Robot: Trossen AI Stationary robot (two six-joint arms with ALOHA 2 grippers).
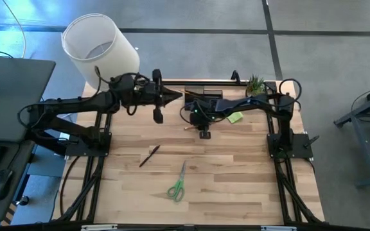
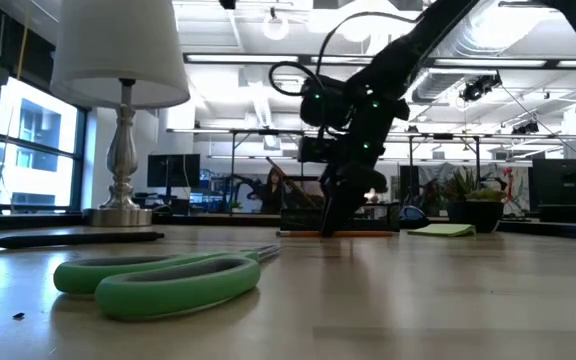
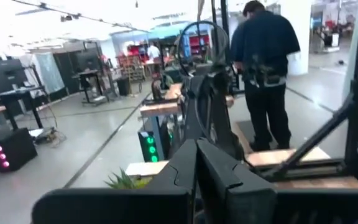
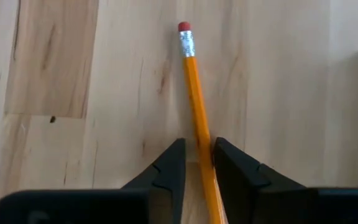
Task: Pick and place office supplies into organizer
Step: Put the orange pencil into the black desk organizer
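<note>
Green-handled scissors lie nearest on the wooden table, with a dark pen to their left. Farther back, my right arm reaches leftward and bends down to the tabletop, where my right gripper brackets an orange pencil, fingers narrowly apart and flanking its shaft just in front of the black organizer. My left gripper hovers closed and empty, held level beside the organizer.
</note>
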